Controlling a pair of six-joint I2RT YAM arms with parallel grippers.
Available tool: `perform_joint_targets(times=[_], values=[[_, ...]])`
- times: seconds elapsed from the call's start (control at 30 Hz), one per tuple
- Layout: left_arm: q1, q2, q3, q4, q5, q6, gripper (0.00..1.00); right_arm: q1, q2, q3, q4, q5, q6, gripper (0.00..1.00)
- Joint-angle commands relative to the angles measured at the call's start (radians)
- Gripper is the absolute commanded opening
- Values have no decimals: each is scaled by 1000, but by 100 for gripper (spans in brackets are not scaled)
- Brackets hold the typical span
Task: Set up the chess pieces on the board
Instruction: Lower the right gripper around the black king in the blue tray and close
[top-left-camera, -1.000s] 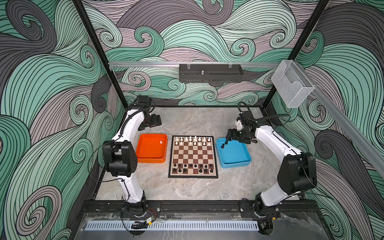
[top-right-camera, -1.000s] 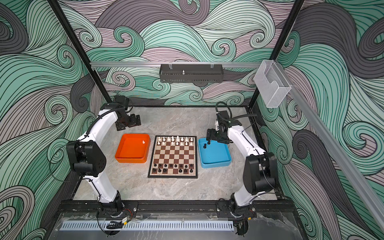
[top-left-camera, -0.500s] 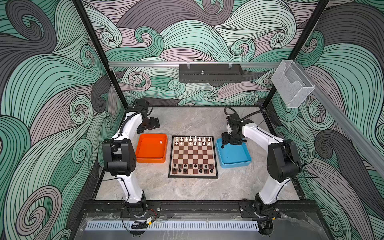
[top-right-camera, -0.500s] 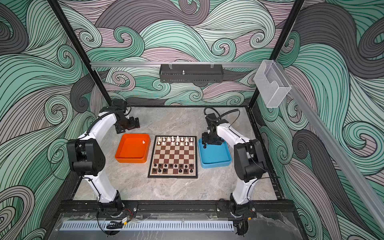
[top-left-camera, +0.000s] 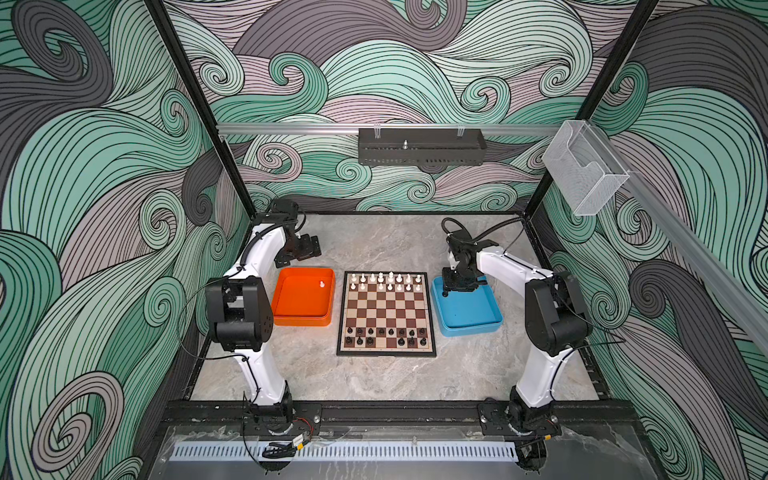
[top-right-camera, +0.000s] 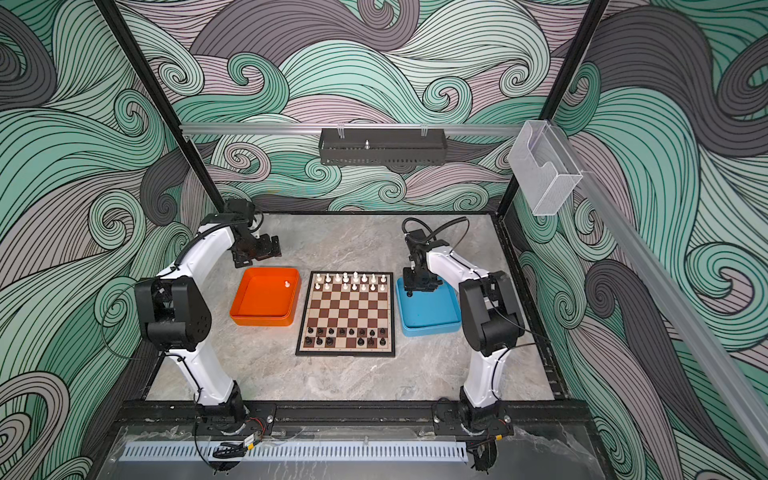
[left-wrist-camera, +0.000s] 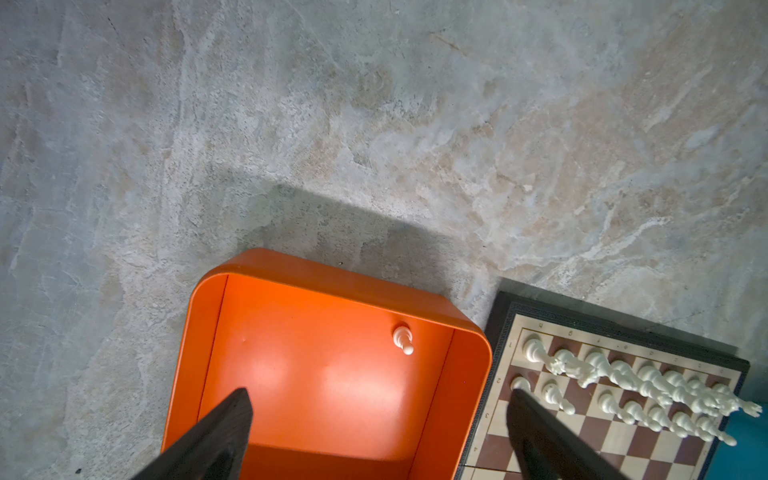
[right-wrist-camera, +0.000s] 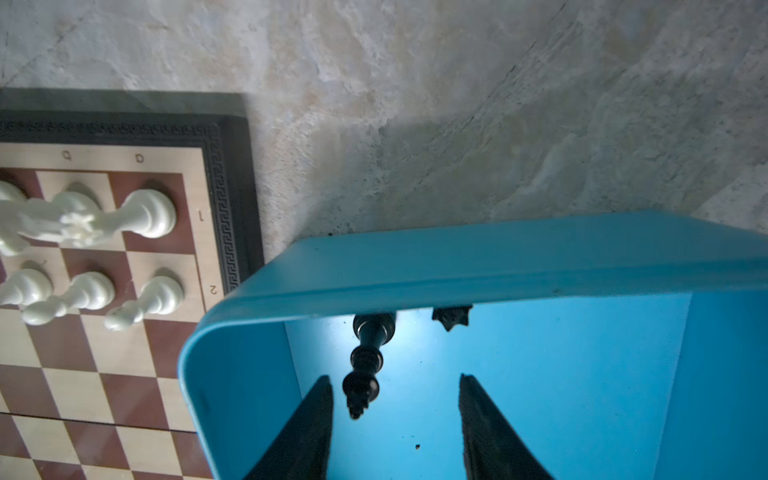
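Note:
The board (top-left-camera: 386, 309) (top-right-camera: 348, 309) lies mid-table, with white chess pieces (top-left-camera: 384, 281) in its two far rows and black ones (top-left-camera: 386, 336) in its two near rows. My right gripper (right-wrist-camera: 395, 377) (top-left-camera: 457, 289) is down inside the blue tray (right-wrist-camera: 498, 266), at its far corner beside the board. Its jaws stand apart around an upright black piece (right-wrist-camera: 365, 361), which is close to one finger with a gap on the other side. A second black piece (right-wrist-camera: 452, 316) is half hidden by the rim. My left gripper (left-wrist-camera: 378, 392) (top-left-camera: 309, 247) hangs open and empty over the orange tray's far edge.
The orange tray (top-left-camera: 303, 303) (left-wrist-camera: 332, 274) left of the board holds one white pawn (left-wrist-camera: 403, 338) (top-left-camera: 321, 284) near its far right corner. The blue tray (top-left-camera: 469, 311) sits right of the board. Bare stone tabletop (top-left-camera: 374, 237) lies behind and in front.
My right gripper has sunk into the blue tray's far corner and its jaws have narrowed around the black piece, while that arm's elbow swung in. The left arm has hardly shifted.

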Motion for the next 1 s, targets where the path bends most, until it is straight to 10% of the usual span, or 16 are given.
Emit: perform_joint_targets(times=[0.0, 0.97], values=[[8, 15, 30, -10, 10, 8, 98, 5, 20, 29, 10, -1, 11, 44], [15, 34, 35, -13, 17, 8, 98, 8, 85, 61, 9, -31, 4, 25]])
